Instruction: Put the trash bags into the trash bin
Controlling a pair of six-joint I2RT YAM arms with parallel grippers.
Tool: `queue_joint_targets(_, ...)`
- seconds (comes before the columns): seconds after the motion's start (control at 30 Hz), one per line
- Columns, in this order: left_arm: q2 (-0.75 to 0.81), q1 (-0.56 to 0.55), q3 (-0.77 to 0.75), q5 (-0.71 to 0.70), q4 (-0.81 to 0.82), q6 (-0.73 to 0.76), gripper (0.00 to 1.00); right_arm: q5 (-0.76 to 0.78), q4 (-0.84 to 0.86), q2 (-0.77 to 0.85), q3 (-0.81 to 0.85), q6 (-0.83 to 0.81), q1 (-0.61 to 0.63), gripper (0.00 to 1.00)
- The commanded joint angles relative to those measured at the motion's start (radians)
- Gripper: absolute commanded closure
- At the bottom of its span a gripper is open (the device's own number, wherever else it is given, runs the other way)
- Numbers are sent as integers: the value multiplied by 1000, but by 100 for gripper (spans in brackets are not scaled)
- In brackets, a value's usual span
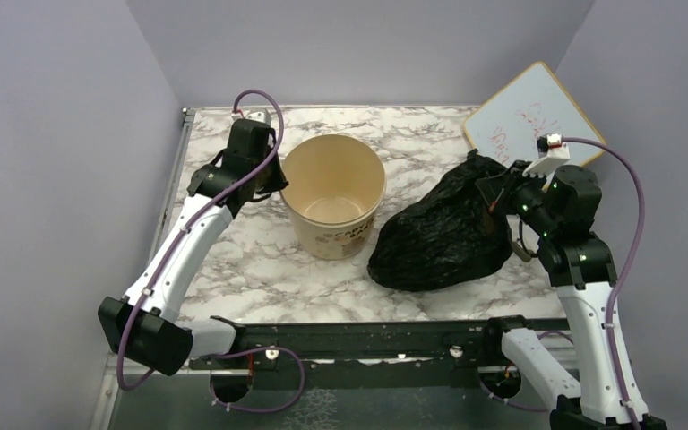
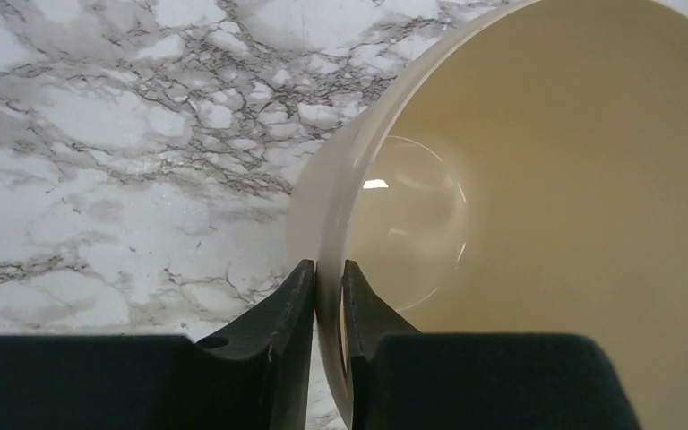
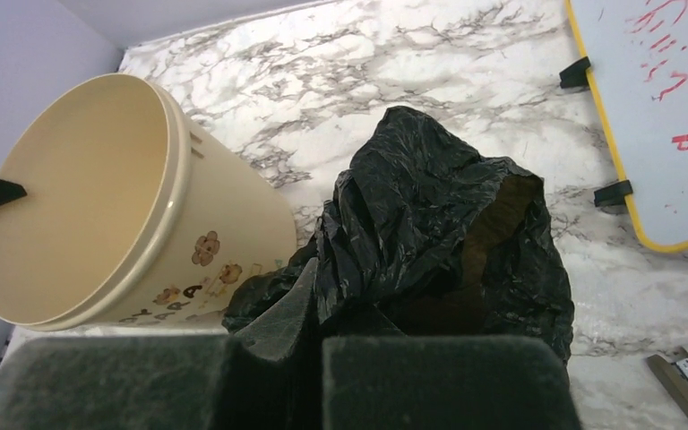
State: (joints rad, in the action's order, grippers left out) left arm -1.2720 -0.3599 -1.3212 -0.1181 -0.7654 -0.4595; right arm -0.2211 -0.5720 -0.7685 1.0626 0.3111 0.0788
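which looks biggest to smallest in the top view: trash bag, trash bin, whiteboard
1. trash bag, clearly largest
2. trash bin
3. whiteboard, but close to the bin and partly behind the right arm, so these two are unsure

Round beige plastic tub (image 1: 336,237) sits mid marble-pattern table (image 1: 251,269), mouth wide open from above. Left gripper (image 2: 329,269) pinches its left rim, blocking that side. Glossy black crinkled plastic bag (image 1: 443,233) bulks just right of tub, hardly any gap; right gripper (image 1: 497,193) clamped on bag's right end. White board with yellow frame (image 1: 524,112) walls off far right corner. Bare strips along near and far edges.
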Motion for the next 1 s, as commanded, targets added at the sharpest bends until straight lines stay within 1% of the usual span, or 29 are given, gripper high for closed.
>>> queue_joint_targets(0.0,51,4,-55,47,51,11,77,-35,14,-12,23,-31,0,99)
queue_joint_targets(0.07,71,4,-64,53,52,31,63,13,-39,-45,87,-121,0,100)
queue_joint_targets(0.1,82,4,-69,59,53,41,53,52,-67,-64,118,-151,0,100)
queue_joint_targets(0.17,105,4,-69,87,65,70,38,109,-99,-97,161,-191,0,99)
queue_joint_targets(0.27,128,4,-68,140,75,105,25,100,-86,-97,157,-173,1,99)
queue_joint_targets(0.33,137,4,-73,223,80,136,22,60,-58,-80,125,-133,0,99)
queue_joint_targets(0.47,168,4,-53,418,110,178,21,12,-33,-59,78,-82,0,99)
queue_joint_targets(0.63,229,-5,28,642,157,158,21,71,-61,-65,80,-60,0,99)
queue_joint_targets(0.7,260,-37,60,673,180,148,22,72,-55,-63,74,-49,0,99)
queue_joint_targets(0.77,289,-111,87,667,204,148,21,56,-39,-62,61,-29,0,99)
queue_joint_targets(0.83,300,-241,102,591,218,151,20,40,-26,-69,50,-7,0,99)
queue_joint_targets(0.97,247,-549,101,299,221,151,19,31,-25,-94,49,29,0,99)
